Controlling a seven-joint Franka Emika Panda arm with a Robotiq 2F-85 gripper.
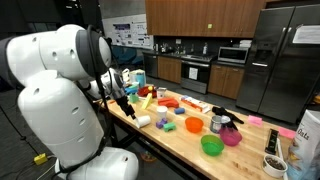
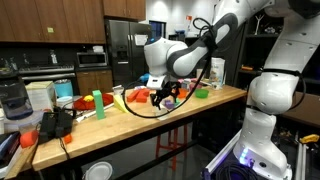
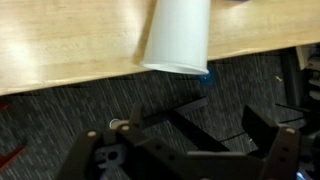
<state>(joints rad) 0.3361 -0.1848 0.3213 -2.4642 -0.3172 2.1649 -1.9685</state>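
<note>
The white cup (image 3: pixel 178 35) runs off the top edge of the wrist view, so its far end doesn't show. The gripper (image 3: pixel 182 138) is cropped at the bottom there, and in an exterior view the gripper (image 2: pixel 163 98) is small but plain to see.

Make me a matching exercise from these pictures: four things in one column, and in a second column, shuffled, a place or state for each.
Things
1. white cup
2. gripper
3. green bowl
4. refrigerator

Places or states
A. beside the pink bowl on the table
B. open, nothing between its jaws
C. at the back of the kitchen
D. lying on its side at the table's edge

Pairs: 1-D, 2-B, 3-A, 4-C
</note>
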